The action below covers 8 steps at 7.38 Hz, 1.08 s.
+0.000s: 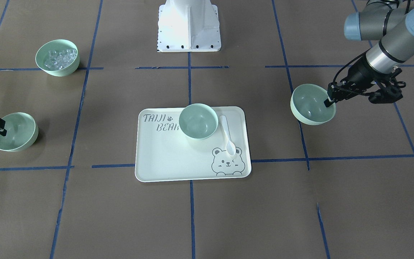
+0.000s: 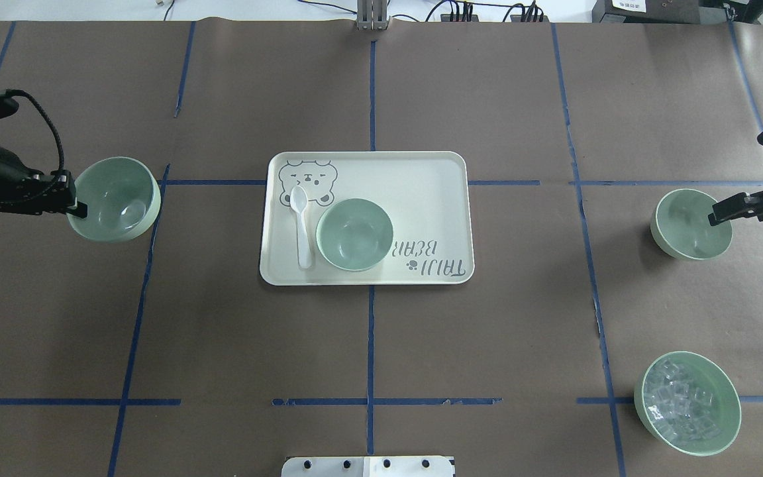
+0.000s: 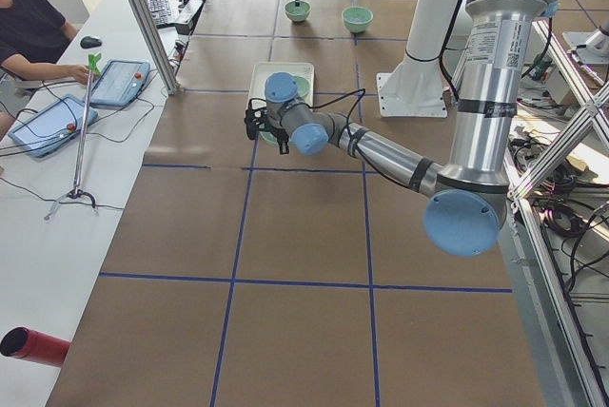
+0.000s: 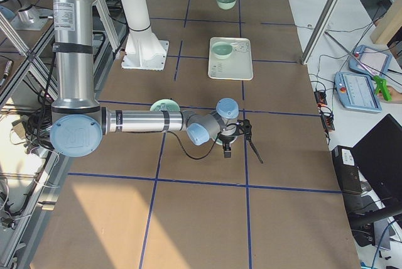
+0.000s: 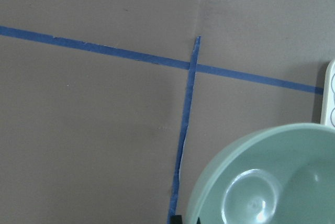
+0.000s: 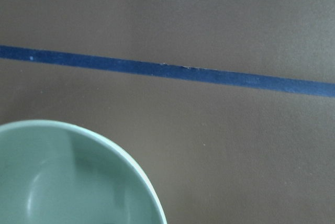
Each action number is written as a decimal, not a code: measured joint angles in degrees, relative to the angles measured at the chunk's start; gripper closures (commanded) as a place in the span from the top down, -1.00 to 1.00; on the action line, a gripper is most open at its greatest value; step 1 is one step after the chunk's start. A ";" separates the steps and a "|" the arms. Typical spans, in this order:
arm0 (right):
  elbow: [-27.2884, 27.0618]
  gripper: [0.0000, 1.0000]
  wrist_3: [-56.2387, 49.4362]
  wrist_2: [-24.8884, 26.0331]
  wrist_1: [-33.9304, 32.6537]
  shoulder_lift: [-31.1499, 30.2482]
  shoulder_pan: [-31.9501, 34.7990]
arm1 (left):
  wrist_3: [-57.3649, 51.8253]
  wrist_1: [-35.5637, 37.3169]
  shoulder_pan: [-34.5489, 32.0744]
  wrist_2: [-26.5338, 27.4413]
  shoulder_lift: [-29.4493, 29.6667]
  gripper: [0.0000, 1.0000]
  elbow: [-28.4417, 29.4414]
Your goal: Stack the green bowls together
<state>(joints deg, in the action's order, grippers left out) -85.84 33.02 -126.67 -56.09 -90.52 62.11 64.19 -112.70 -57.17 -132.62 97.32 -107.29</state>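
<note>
Four pale green bowls show. One (image 1: 198, 121) (image 2: 354, 234) stands on the cream tray (image 1: 164, 162). My left gripper (image 1: 331, 100) (image 2: 78, 208) is shut on the rim of the second bowl (image 1: 312, 104) (image 2: 114, 199) and holds it tilted a little above the table; its inside fills the left wrist view's lower right (image 5: 272, 182). My right gripper (image 1: 1, 130) (image 2: 719, 217) is open at the rim of the third bowl (image 1: 14, 131) (image 2: 691, 224), which rests on the table and shows in the right wrist view (image 6: 68, 177).
A white spoon (image 1: 227, 135) (image 2: 301, 225) lies on the tray beside the middle bowl. A green bowl of clear ice-like cubes (image 1: 58, 57) (image 2: 686, 404) stands near the robot's right. The white robot base (image 1: 189, 25) is behind the tray.
</note>
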 measured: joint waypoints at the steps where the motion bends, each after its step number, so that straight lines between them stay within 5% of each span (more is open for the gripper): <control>1: 0.50 -0.21 0.68 -0.33 0.73 0.56 -0.43 | 0.49 2.62 -0.03 0.21 2.23 -1.00 -0.20; 2: 0.57 -0.73 1.65 -0.90 1.01 1.11 -0.60 | 0.98 4.03 0.03 0.34 3.76 -1.00 -0.17; 3: 0.59 -1.00 2.19 -1.29 1.09 1.36 -0.63 | 2.88 4.79 0.44 0.64 5.77 -1.00 0.34; 8: 0.48 -1.00 2.26 -7.24 0.97 1.40 1.63 | 28.08 9.23 13.01 6.68 24.64 -1.00 5.62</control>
<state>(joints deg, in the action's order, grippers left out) -85.35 35.28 -133.91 -55.11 -89.12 63.74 92.28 -103.47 -44.17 -125.94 121.96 -101.67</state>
